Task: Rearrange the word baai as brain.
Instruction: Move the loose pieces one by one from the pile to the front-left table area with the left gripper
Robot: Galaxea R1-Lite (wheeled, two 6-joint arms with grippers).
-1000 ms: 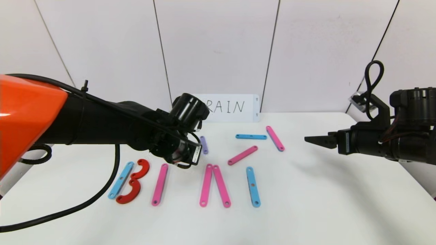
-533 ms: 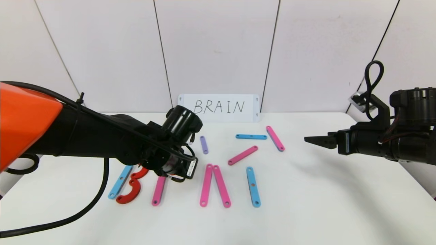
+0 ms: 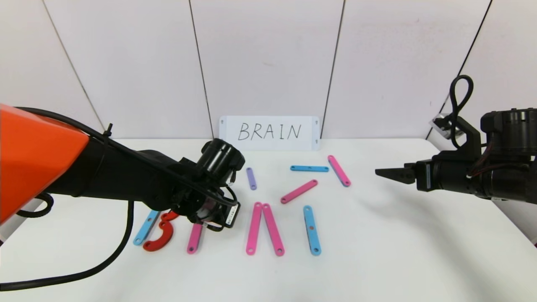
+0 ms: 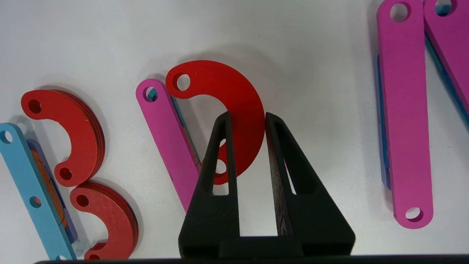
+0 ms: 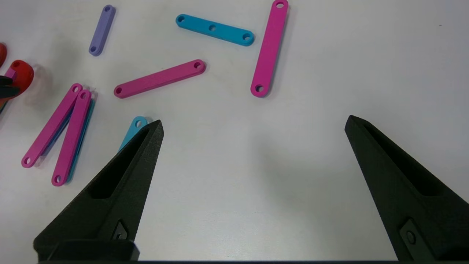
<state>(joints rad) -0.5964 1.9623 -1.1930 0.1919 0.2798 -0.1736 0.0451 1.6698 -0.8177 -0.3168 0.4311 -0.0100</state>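
Observation:
The word baai is being turned into brain in flat pieces on the white table (image 3: pixel 377 251). At the left stand a blue strip (image 3: pixel 147 226) and two red curves (image 4: pixel 73 135) forming a B. My left gripper (image 4: pixel 248 115) is shut on a third red curve (image 4: pixel 234 95), held against the top of a pink strip (image 4: pixel 166 139). In the head view the wrist hides that curve and the strip's upper end (image 3: pixel 194 238). Two pink strips (image 3: pixel 263 228) lean together further right, then a blue strip (image 3: pixel 311 230). My right gripper (image 5: pixel 254 121) hovers open over bare table at the right.
Loose pieces lie behind the row: a purple strip (image 3: pixel 251 178), a slanted pink strip (image 3: pixel 298 191), a blue strip (image 3: pixel 309 168) and another pink strip (image 3: pixel 339 170). A white card (image 3: pixel 270 132) reading BRAIN leans on the back wall.
My left arm has come down and toward the near left, now over the pink strip beside the B. The card's B is uncovered. The right arm has not moved.

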